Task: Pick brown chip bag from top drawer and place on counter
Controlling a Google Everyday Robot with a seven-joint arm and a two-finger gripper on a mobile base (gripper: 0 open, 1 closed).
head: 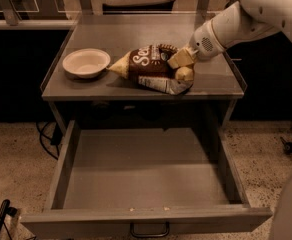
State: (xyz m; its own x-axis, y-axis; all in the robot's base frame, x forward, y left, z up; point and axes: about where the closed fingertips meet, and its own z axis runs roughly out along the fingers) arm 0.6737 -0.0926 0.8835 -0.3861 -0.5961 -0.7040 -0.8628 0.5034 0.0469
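Observation:
The brown chip bag (148, 66) lies on the counter (131, 36) near its front edge, right of centre, dark brown with white lettering and a pale tan left end. My gripper (181, 66) comes in from the upper right on a white arm (246, 14). Its tan fingers (180, 59) are closed on the bag's right end. The top drawer (141, 184) is pulled fully out below the counter and nothing shows inside it. Its dark handle (149, 231) is at the front.
A white bowl (86, 62) stands on the counter's left side, close to the bag's left tip. Raised clear edges run along the counter's sides. A chair back (138, 6) stands behind the counter. Speckled floor (16, 169) surrounds the cabinet, with cables at the left.

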